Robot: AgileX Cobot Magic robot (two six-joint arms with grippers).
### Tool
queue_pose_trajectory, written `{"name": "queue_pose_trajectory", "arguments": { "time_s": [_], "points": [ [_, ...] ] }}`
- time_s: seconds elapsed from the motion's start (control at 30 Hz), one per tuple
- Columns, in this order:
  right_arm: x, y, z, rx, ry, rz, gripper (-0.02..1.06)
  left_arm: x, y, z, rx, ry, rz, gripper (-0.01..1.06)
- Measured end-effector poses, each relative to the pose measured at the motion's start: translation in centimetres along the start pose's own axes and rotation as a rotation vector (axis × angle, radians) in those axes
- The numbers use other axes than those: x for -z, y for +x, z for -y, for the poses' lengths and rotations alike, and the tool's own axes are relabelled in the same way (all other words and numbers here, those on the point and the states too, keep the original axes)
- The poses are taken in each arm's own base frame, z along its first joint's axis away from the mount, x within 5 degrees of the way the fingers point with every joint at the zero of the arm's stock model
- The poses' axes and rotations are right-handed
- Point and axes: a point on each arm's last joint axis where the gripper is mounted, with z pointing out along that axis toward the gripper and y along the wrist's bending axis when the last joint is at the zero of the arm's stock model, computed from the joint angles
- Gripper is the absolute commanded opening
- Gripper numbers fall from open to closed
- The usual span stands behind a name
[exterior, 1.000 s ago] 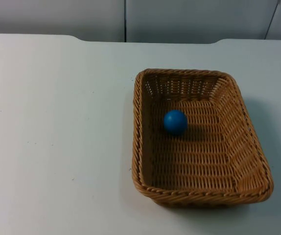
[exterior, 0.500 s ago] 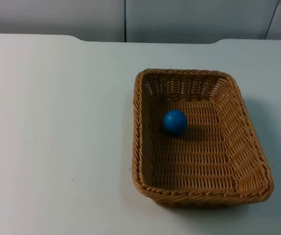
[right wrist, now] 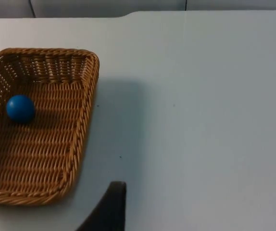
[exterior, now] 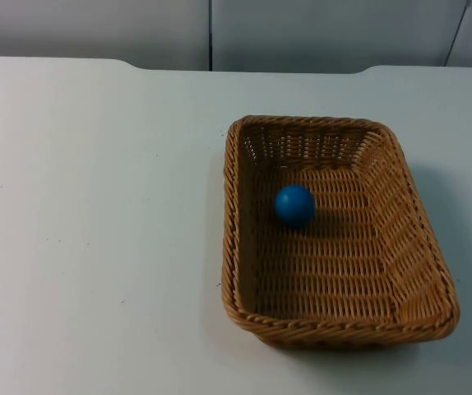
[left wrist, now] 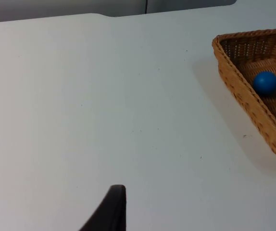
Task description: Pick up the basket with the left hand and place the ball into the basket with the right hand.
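My left gripper [left wrist: 110, 211] hangs over bare table [exterior: 96, 206], well apart from the basket [exterior: 236, 230], which lies off to its right; whether its fingers are parted I cannot tell. The basket rests flat on the table, long axis running toward the wall. The ball [exterior: 294, 205] already sits inside it, toward the far end. My right gripper [right wrist: 106, 209] waits beside the basket's other long side, grip also unclear; I judge it the nearer.

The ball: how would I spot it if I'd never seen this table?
Look on the white table for the brown wicker basket. The ball lies inside it, toward the far end. It is small, round and bright blue, the only thing in the basket.
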Motion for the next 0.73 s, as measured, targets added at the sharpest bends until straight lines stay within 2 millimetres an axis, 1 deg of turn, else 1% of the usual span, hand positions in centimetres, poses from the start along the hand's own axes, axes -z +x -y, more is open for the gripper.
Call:
{"name": "queue_pose_trajectory", "arguments": {
  "time_s": [0.4, 0.73],
  "points": [
    [0.00, 0.00, 0.00, 0.000, 0.000, 0.000, 1.05, -0.01, 0.00, 0.01, 0.008, -0.015, 0.001, 1.05],
    [0.00, 0.00, 0.00, 0.000, 0.000, 0.000, 1.05, -0.11, -0.05, 0.12, 0.094, -0.183, 0.016, 1.05]
  ]
}}
